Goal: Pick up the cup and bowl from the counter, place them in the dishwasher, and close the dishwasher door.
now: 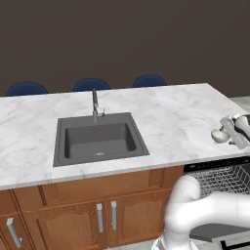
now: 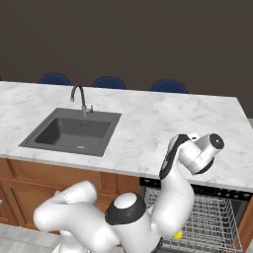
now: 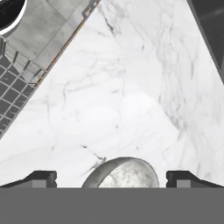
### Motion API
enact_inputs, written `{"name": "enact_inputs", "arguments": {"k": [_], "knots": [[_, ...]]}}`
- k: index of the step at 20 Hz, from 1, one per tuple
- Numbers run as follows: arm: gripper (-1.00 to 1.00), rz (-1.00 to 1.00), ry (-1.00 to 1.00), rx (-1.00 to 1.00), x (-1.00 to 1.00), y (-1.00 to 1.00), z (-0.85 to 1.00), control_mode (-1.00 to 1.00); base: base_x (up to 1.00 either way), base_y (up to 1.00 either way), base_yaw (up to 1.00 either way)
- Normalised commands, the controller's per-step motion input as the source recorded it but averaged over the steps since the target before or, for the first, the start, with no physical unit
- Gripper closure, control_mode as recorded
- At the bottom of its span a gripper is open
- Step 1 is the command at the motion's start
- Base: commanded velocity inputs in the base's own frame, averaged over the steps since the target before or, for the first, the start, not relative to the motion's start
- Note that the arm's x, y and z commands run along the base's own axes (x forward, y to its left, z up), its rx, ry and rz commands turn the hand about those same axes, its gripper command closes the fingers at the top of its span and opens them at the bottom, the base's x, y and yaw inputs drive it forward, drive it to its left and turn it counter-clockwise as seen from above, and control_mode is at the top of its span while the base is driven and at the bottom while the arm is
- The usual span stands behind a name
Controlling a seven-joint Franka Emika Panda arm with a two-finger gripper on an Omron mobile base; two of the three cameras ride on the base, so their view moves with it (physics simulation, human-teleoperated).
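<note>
Hand view: the gripper (image 3: 112,178) hangs over the counter (image 3: 131,96) with jaws spread wide, gripping nothing, and the bowl (image 3: 121,173) sits at bottom centre between the fingertips (image 3: 43,178). In the left base view the bowl (image 1: 219,135) lies at right, by the hand. In the right base view the cup (image 2: 178,234) shows low in the dishwasher (image 2: 212,217) rack.

A dark grey sink (image 1: 99,139) sits inset in the marble, a slim metal faucet (image 1: 95,104) upright at its back edge. Three blue chair backs (image 1: 91,84) line the far side against a dark wall (image 1: 122,39). Brown wooden cabinets (image 1: 88,215) with silver handles stand below.
</note>
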Motion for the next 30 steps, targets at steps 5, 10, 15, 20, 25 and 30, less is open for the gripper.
{"name": "enact_inputs", "arguments": {"k": [5,10,15,20,25,30], "knots": [[-1.0,0.0,0.01,0.0,0.2,0.0,-0.27,-1.0,0.0,0.0,0.0],[-1.0,0.0,0.0,0.0,0.01,-0.09,-0.23,-1.0,0.0,0.0,0.0],[-1.0,0.0,0.0,0.0,0.01,-0.24,-0.13,-1.0,0.0,0.0,0.0],[-1.0,0.0,0.0,0.0,0.2,-0.18,-0.13,-1.0,0.0,0.0,0.0],[1.0,0.0,0.01,0.0,0.45,-0.04,-0.25,-1.0,0.0,0.0,0.0],[1.0,0.0,0.0,0.0,0.32,-0.06,-0.18,-1.0,0.0,0.0,0.0]]}}
